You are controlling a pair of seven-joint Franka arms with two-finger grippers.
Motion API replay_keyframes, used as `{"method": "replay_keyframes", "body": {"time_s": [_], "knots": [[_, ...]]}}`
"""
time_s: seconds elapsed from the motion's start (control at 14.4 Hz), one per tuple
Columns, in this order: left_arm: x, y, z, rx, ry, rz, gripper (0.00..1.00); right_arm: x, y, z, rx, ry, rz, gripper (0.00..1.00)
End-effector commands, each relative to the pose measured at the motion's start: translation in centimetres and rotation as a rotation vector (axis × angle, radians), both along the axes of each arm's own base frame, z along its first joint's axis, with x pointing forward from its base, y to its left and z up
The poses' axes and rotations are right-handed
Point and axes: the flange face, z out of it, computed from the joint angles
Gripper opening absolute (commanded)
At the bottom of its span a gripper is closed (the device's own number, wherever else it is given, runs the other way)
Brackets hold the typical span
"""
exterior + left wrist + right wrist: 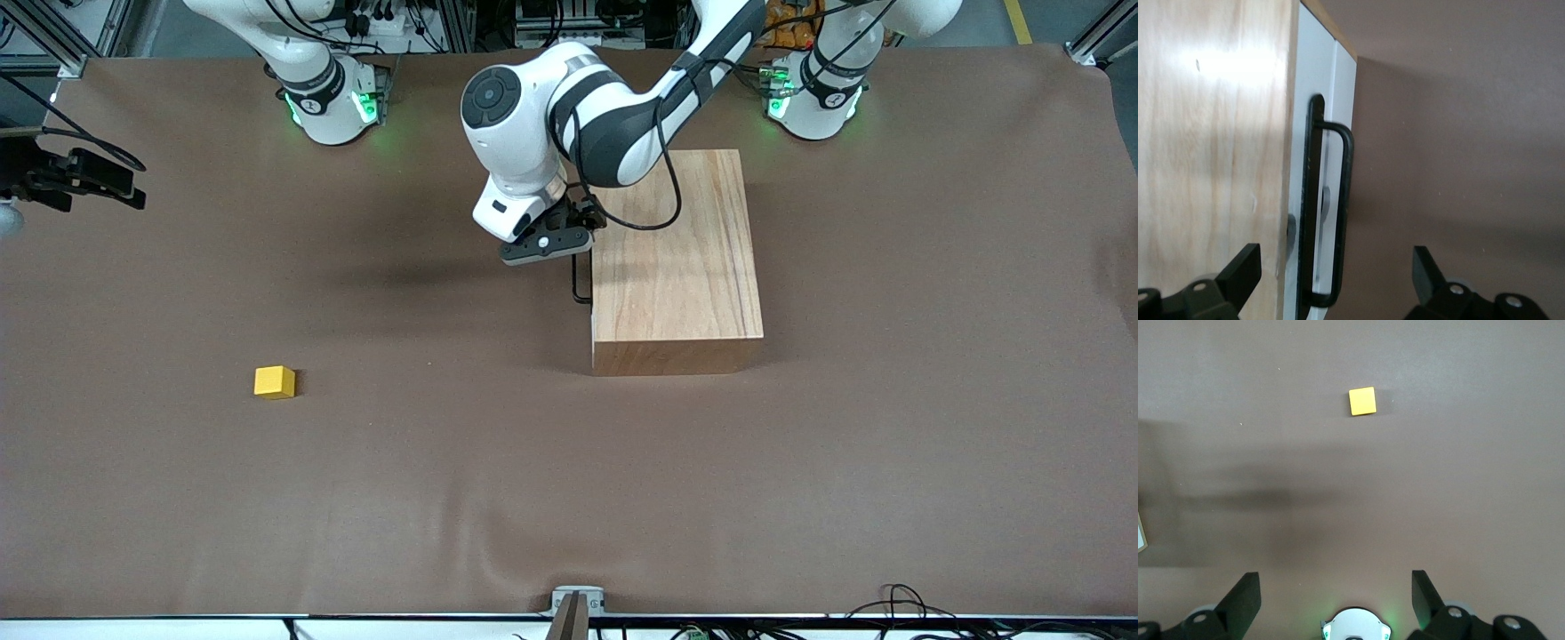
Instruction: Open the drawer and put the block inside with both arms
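The drawer sits shut in the wooden box at centre-right of the front view, its white front panel flush with the box and facing the right arm's end of the tabletop. Its black bar handle shows at the middle of the left wrist view.

The left claw hangs at that panel with its fingers spread wide. One finger lies over the box top and the other over bare tabletop, so the bar falls in the gap between them with nothing yet gripped.

To do this step well, I judge the claw should come down until both pads bracket the bar's mid-length, then close squarely. The pull should run straight along the drawer's slide toward the right arm's end; a skewed pull could drag the whole box.

The yellow block lies at lower left of the front view, well apart from the box and nearer the front camera.

The right claw waits high over the tabletop with its fingers parted, the block in the upper middle of its wrist view.
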Motion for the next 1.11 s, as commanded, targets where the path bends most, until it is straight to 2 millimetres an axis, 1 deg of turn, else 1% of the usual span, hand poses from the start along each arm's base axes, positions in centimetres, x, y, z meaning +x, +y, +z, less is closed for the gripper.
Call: {"method": "replay_keyframes", "body": {"time_s": [0.0,0.07,0.14,0.21,0.28,0.42,0.49,0.56,0.62,0.69,0.76,0.9,0.97,1.04], "knots": [[0.2,-2.2,-0.9,-0.011,-0.104,-0.013,1.0,-0.2,0.2,0.4,0.0,0.0,-0.003,1.0],[0.3,-2.5,-0.8,-0.025,-0.12,-0.018,1.0,-0.1,0.4,1.2,-0.005,-0.015,0.004,1.0],[0.2,-2.7,-0.8,-0.039,-0.125,-0.02,1.0,-0.4,0.5,1.3,-0.008,0.007,0.007,1.0],[0.1,-2.8,-0.7,-0.042,-0.127,-0.022,1.0,-0.3,0.5,1.1,-0.008,0.017,0.009,1.0],[0.2,-2.7,-0.6,-0.041,-0.127,-0.024,1.0,0.3,0.5,0.8,0.007,0.008,0.003,1.0],[0.5,-2.7,-0.9,-0.05,-0.137,-0.027,1.0,1.0,-0.2,0.8,0.006,-0.014,-0.003,1.0],[0.5,-2.8,-1.7,-0.043,-0.131,-0.03,1.0,1.2,-0.1,1.1,-0.012,-0.021,-0.003,1.0],[0.4,-2.9,-2.0,-0.043,-0.128,-0.033,1.0,1.7,-0.2,1.3,-0.024,-0.029,-0.003,1.0],[0.4,-2.9,-2.2,-0.04,-0.124,-0.031,1.0,2.7,-0.9,0.5,-0.041,-0.016,-0.013,1.0],[0.3,-2.9,-2.6,-0.035,-0.119,-0.033,1.0,3.8,-1.2,-0.1,-0.04,-0.012,-0.014,1.0],[0.4,-2.9,-3.6,-0.024,-0.112,-0.033,1.0,4.3,-1.2,0.0,-0.042,-0.015,-0.014,1.0],[0.2,-3.1,-4.4,-0.018,-0.106,-0.038,1.0,4.2,-1.3,0.8,-0.044,-0.031,-0.009,1.0],[0.2,-3.1,-4.9,-0.011,-0.103,-0.04,1.0,4.2,-1.3,1.5,-0.045,-0.049,-0.006,1.0],[0.0,-3.1,-5.8,0.0,-0.095,-0.045,1.0,4.0,-1.4,2.1,-0.04,-0.056,-0.009,1.0]]}}
